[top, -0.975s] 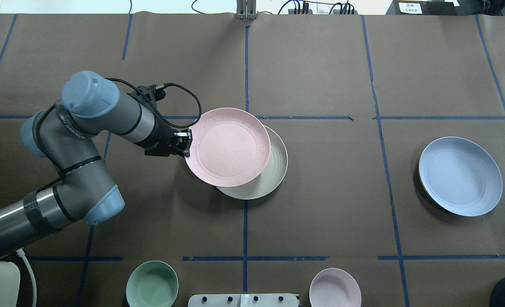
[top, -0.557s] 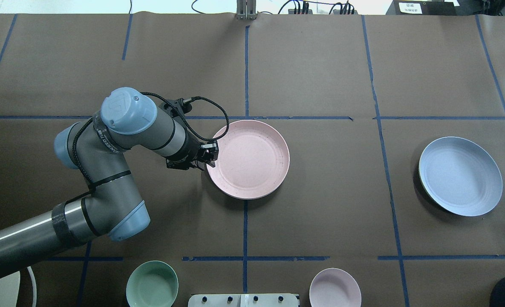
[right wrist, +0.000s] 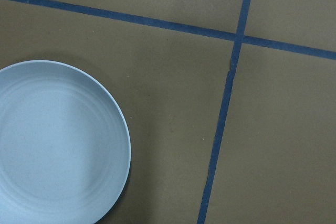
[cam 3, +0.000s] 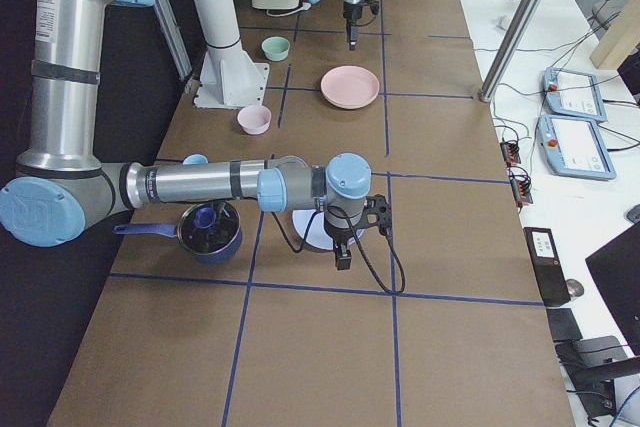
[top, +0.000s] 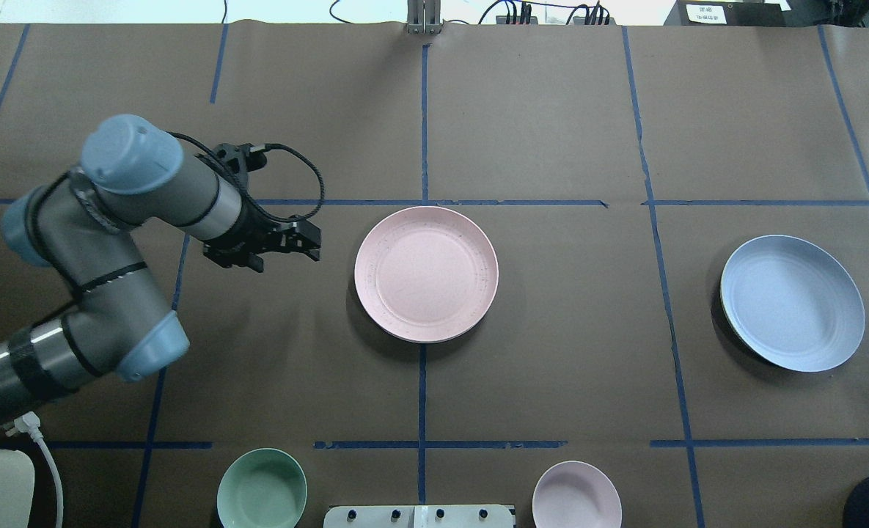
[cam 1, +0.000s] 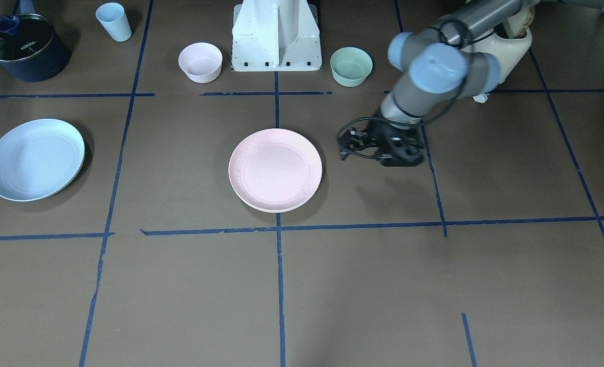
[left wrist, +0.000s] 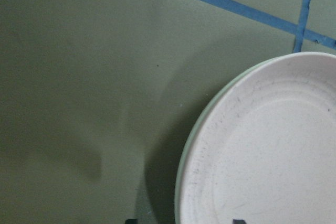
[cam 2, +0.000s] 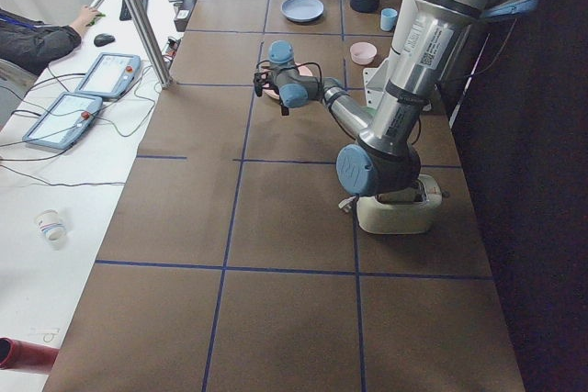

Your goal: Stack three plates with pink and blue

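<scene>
The pale pink plate (top: pixel 425 273) lies squarely on the cream-white plate in the middle of the table. Only a thin cream rim (left wrist: pixel 181 182) shows beneath it. My left gripper (top: pixel 311 246) is open and empty, a short way to the left of the stack and not touching it. The pale blue plate (top: pixel 792 302) lies alone at the right and also shows in the right wrist view (right wrist: pixel 52 145). My right gripper (cam 3: pixel 342 255) shows in the exterior right view, hovering over the blue plate's edge. It is open.
A small green bowl (top: pixel 262 490) and a small pink bowl (top: pixel 576 495) stand near the robot base (cam 1: pixel 276 35). A light-blue cup (cam 1: pixel 114 21) and a dark pot (cam 1: pixel 25 47) stand in the near right corner by the robot.
The left gripper carried the pink plate rightward, set it squarely on the cream plate, let go and drew back to the left. The blue plate has not moved.
</scene>
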You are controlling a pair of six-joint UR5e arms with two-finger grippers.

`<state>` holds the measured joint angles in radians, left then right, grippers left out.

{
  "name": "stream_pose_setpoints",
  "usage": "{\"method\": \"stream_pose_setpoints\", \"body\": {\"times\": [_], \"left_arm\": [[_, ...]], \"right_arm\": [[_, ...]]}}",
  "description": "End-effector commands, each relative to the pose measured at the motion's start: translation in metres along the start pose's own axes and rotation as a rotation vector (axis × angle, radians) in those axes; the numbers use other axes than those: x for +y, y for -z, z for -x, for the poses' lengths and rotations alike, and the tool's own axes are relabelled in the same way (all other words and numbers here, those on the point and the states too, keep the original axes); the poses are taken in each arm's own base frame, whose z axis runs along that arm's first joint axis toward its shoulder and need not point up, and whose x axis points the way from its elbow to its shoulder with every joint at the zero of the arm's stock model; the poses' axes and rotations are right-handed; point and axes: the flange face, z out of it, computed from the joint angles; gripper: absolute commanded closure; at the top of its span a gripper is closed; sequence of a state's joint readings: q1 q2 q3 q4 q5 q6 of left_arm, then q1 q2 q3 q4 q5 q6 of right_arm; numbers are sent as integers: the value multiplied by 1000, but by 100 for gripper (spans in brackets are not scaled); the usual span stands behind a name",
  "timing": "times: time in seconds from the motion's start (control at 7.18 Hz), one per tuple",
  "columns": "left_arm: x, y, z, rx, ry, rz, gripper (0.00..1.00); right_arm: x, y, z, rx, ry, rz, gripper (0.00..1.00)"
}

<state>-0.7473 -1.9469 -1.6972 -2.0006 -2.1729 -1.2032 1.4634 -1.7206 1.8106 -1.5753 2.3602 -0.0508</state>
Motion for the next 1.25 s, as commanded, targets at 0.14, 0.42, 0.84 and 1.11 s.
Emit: {"method": "stream_pose_setpoints", "body": {"times": [0.14,0.42,0.84,1.11], "left_arm": [[14,143,197,-230,-261,34,0],[22,233,302,-343,-345,72,0],[26,274,496,-164,-217,86,0],[35,274,505,-164,-155,81,0]], "right_arm": [[0,0,0,0,8,-7,0],[-1,1,1,0,9,-8,0],[-1,1,1,0,7,-9,0],[-3,-8,14,-43,-90,1,0]]}}
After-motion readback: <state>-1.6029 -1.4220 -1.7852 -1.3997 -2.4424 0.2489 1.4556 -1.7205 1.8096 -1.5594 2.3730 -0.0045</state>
